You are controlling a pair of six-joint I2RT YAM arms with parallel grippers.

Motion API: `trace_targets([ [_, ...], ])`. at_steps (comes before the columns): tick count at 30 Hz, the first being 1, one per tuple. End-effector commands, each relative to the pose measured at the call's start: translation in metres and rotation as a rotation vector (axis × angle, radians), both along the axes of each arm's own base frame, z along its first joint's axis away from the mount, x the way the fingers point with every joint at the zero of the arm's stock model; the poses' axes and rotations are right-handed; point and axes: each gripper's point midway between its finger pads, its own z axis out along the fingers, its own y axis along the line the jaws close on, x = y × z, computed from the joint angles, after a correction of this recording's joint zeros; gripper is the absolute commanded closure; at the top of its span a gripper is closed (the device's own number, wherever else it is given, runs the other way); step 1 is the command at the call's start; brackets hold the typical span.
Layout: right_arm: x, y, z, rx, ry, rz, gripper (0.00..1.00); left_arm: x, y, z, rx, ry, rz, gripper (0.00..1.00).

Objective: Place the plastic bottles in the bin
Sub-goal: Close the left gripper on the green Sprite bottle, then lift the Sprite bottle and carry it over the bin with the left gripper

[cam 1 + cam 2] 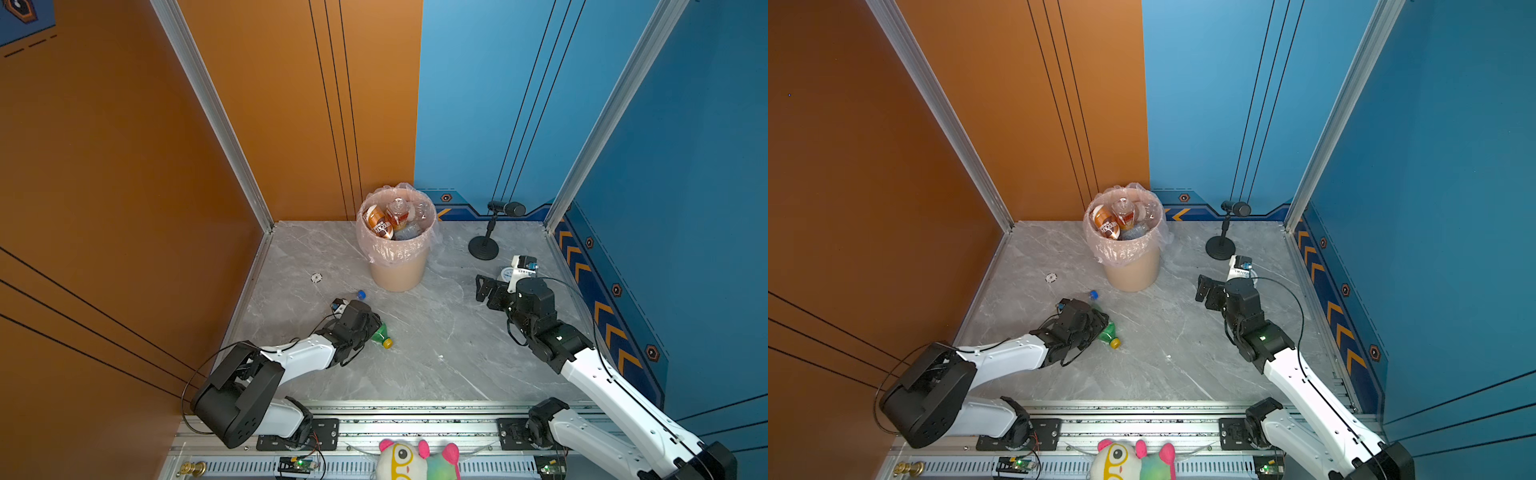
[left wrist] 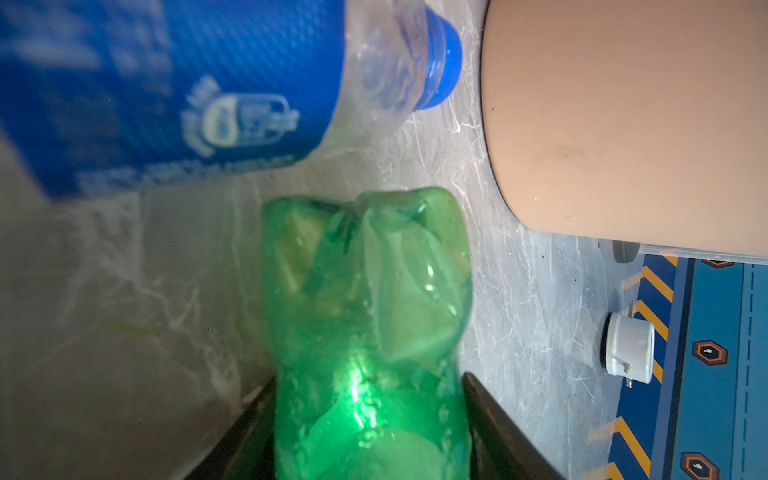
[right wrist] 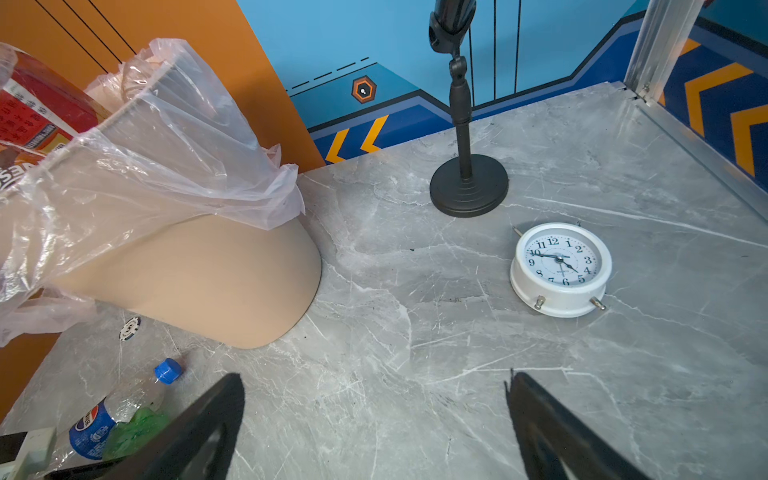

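A green bottle (image 1: pixel 380 335) (image 1: pixel 1108 332) with a yellow cap lies on the grey marble floor, left of the middle. My left gripper (image 2: pixel 369 380) is closing on it, and both black fingers are at its sides (image 2: pixel 365 291). Just beyond lies a clear bottle with a blue label (image 2: pixel 166 83) (image 3: pixel 93 426); only its blue cap (image 1: pixel 361 294) (image 1: pixel 1093 295) shows in both top views. The beige bin (image 1: pixel 399 274) (image 1: pixel 1133 270) (image 3: pixel 208 282), lined with a clear bag, stands at the back and holds several bottles (image 1: pixel 388 218). Over bare floor right of the bin my right gripper (image 1: pixel 486 291) (image 3: pixel 376 376) is open and empty.
A white round clock (image 3: pixel 561 266) (image 2: pixel 629 349) lies near the right wall. A black microphone stand (image 1: pixel 484 249) (image 3: pixel 468 187) is at the back right. A small round token (image 1: pixel 316 277) lies left of the bin. A plush toy (image 1: pixel 415 457) sits on the front rail.
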Motion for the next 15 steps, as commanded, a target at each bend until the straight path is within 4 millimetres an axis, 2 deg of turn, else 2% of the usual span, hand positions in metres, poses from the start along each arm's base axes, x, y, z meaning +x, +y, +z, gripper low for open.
trace_targets([
  [1,-0.001,0.0,-0.001,0.031,0.002,0.001,0.0,0.005,-0.009,0.021,-0.033,-0.048,-0.026,0.39],
  [7,0.0,0.001,-0.001,0.042,0.003,0.002,0.0,0.006,-0.012,0.047,-0.042,-0.106,-0.048,0.43],
  [10,0.0,0.001,0.001,0.047,-0.001,0.001,0.0,0.007,-0.018,0.075,-0.039,-0.19,-0.09,0.44],
  [15,0.0,0.001,0.002,0.057,-0.002,-0.002,0.0,0.007,-0.023,0.14,0.073,-0.392,-0.187,0.44],
])
